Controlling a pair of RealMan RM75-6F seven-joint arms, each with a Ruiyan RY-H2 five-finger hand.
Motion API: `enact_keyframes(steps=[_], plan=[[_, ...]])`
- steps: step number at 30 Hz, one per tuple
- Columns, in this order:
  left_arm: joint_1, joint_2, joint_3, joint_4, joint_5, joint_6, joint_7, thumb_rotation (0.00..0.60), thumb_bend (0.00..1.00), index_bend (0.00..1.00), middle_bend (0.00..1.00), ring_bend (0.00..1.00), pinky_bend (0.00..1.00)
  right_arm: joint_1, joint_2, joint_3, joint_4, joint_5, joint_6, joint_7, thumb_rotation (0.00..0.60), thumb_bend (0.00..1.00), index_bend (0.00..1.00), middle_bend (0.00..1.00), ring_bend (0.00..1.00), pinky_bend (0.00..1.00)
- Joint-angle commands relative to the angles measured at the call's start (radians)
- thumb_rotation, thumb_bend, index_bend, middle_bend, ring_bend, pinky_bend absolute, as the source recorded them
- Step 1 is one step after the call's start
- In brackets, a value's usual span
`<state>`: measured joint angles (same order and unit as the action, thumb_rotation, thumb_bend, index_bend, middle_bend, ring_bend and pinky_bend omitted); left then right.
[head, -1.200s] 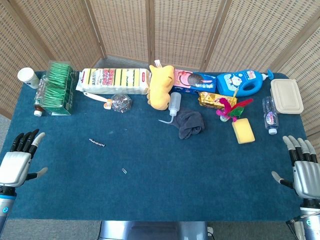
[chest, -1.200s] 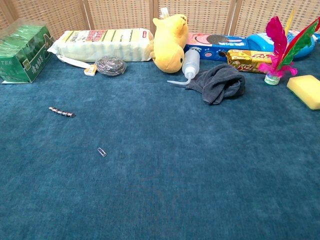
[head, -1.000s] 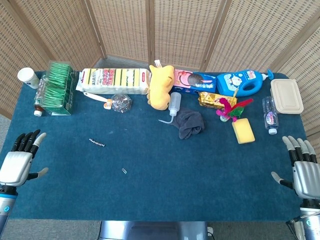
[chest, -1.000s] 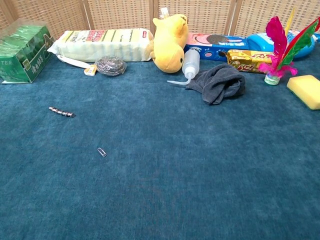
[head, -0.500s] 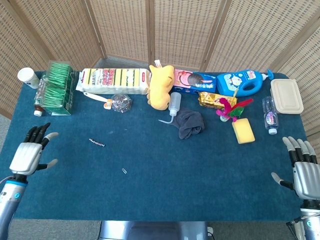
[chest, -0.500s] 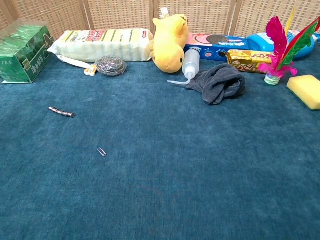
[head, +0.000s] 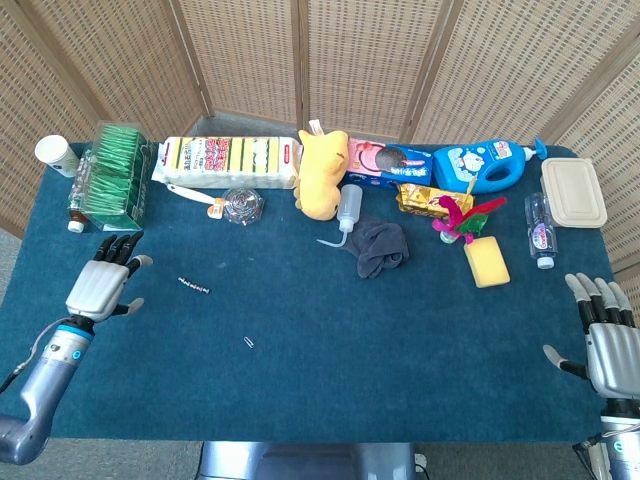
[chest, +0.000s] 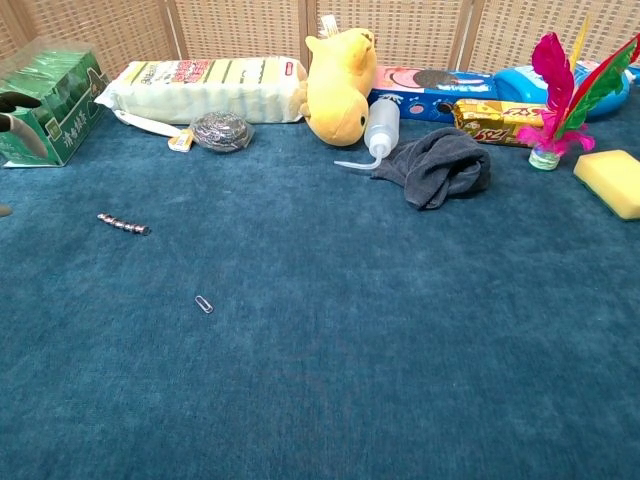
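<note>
The left hand (head: 103, 282) hovered over the blue-clothed table (head: 300, 380) near its left edge, fingers spread and holding nothing. Just to its right lay a short string of small dark beads (head: 193, 286), untouched, with a small metal paper clip (head: 248, 342) further toward the middle. A green box of tea packets (head: 115, 175) stood near the far left corner. The right hand (head: 606, 338) rested at the right edge, fingers apart and empty.

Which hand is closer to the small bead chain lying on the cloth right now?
Left. The left hand is open just to the left of the bead chain, not touching it. The right hand is open at the table's far right edge.
</note>
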<state>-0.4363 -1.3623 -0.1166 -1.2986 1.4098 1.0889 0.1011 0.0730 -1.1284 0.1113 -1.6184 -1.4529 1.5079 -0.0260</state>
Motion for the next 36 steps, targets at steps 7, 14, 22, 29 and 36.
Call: enact_keyframes(steps=[7, 14, 22, 29, 36], plan=[[-0.044, -0.056, -0.016, 0.026, -0.067, -0.055, 0.082, 0.6, 0.44, 0.38, 0.0, 0.0, 0.0, 0.003, -0.001, -0.002, 0.0, 0.003, -0.01, 0.001, 0.6, 0.0, 0.0, 0.0, 0.0, 0.0], [-0.073, -0.087, -0.015, 0.051, -0.091, -0.087, 0.138, 0.6, 0.44, 0.41, 0.0, 0.0, 0.0, 0.003, -0.003, -0.002, 0.0, 0.006, -0.012, 0.002, 0.6, 0.0, 0.0, 0.0, 0.0, 0.0], [-0.12, -0.125, -0.02, 0.092, -0.124, -0.133, 0.209, 0.6, 0.44, 0.41, 0.0, 0.0, 0.0, 0.005, -0.007, -0.004, 0.002, 0.008, -0.018, -0.003, 0.6, 0.0, 0.0, 0.0, 0.0, 0.0], [-0.159, -0.161, -0.023, 0.101, -0.173, -0.164, 0.319, 0.6, 0.45, 0.41, 0.0, 0.0, 0.0, 0.006, -0.007, 0.001, 0.002, 0.017, -0.021, 0.0, 0.6, 0.0, 0.0, 0.0, 0.0, 0.0], [-0.179, -0.179, -0.021, 0.107, -0.206, -0.175, 0.373, 0.6, 0.45, 0.41, 0.0, 0.0, 0.0, 0.006, -0.005, 0.003, 0.002, 0.018, -0.02, 0.008, 0.6, 0.0, 0.0, 0.0, 0.0, 0.0]])
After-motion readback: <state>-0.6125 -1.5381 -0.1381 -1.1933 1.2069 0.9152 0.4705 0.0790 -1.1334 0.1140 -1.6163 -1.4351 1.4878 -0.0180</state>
